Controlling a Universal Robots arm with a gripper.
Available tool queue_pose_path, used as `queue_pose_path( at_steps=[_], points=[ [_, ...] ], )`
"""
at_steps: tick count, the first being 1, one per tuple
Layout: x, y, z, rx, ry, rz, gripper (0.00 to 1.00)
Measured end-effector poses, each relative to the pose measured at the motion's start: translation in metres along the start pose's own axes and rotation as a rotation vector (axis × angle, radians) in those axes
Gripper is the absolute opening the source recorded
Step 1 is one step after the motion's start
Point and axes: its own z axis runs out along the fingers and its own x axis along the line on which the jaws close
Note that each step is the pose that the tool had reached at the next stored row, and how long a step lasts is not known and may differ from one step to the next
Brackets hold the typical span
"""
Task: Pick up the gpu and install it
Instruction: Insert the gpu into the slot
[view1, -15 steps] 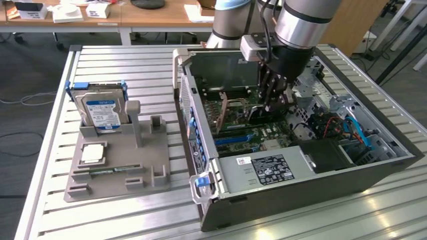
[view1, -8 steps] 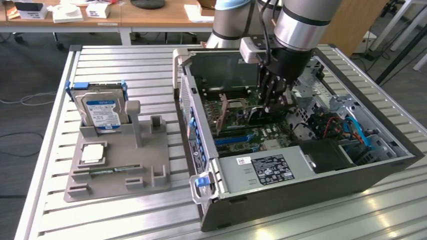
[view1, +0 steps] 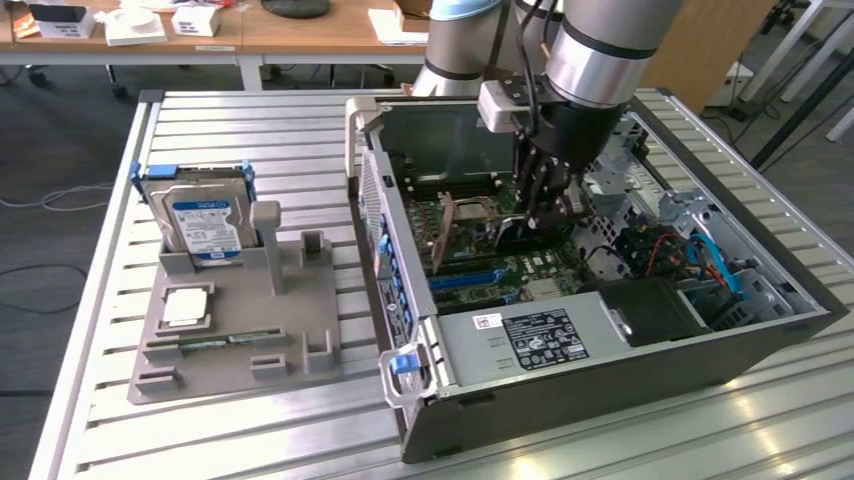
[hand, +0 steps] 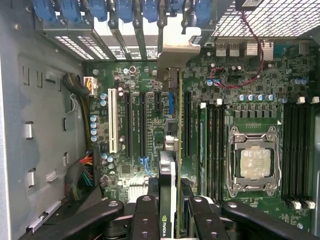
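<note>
My hand (view1: 545, 212) (hand: 171, 206) is down inside the open computer case (view1: 627, 372), which lies on its side on the slatted metal tabletop (view1: 240, 130). My fingers (hand: 146, 212) are partway closed and press on the graphics card (hand: 168, 172) from both sides, so I grip it near one end.

The card stands on its thin edge over the motherboard (hand: 150, 70). In the wrist view I see it edge-on, as a narrow strip. Its long axis runs straight away from my hand toward the back wall of the case, where a row of blue latches (hand: 107, 10) sits. The end with the metal bracket (hand: 176, 50) points at that wall but is still short of the slot openings beside the latches.

The card runs parallel to the long black slots (hand: 142, 125) next to it. A white slot (hand: 112, 124) lies beyond those, and the memory slots (hand: 212, 145) and processor socket (hand: 255, 162) are on the card's other side. I cannot tell whether its lower edge is seated in a slot or just above one.

In the exterior view, a hard drive (view1: 207, 222) stands upright in a grey holder (view1: 234, 345) on the tabletop. It is to the exterior view's left of the case, well apart from my hand.
</note>
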Motion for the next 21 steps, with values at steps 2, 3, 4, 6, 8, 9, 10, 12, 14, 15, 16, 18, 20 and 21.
queue_pose_path(
  at_steps=[2,3,4,6,8,9,10,12,14,15,16,18,20,21],
  points=[
    [0.0,0.0,0.0013,0.0002,0.0,-0.001,0.27],
    [0.0,0.0,0.0015,0.0001,0.0002,-0.001,0.27],
    [0.0,0.0,0.0014,0.0001,0.0002,-0.001,0.27],
    [0.0,0.0,0.0015,0.0001,0.0001,-0.001,0.27],
    [0.0,0.0,0.003,0.0003,-0.0004,-0.001,0.27],
    [0.0,0.0,0.0037,0.0002,-0.0001,-0.001,0.27],
    [0.0001,0.0,0.0044,0.0001,0.0,-0.001,0.27],
    [0.0001,0.0,0.0055,0.0001,0.0,-0.001,0.27],
    [0.0001,0.0,0.0056,0.0,0.0003,-0.001,0.27],
    [0.0001,0.0002,0.0056,0.0,0.0003,-0.001,0.27],
    [0.0001,0.0003,0.0057,0.0001,0.0001,-0.001,0.27],
    [0.0,0.0004,0.0058,0.0002,0.0,-0.001,0.27],
    [0.0,0.0006,0.0058,0.0002,0.0001,-0.001,0.27],
    [0.0,0.001,0.0058,0.0002,0.0001,-0.001,0.27]
  ],
)
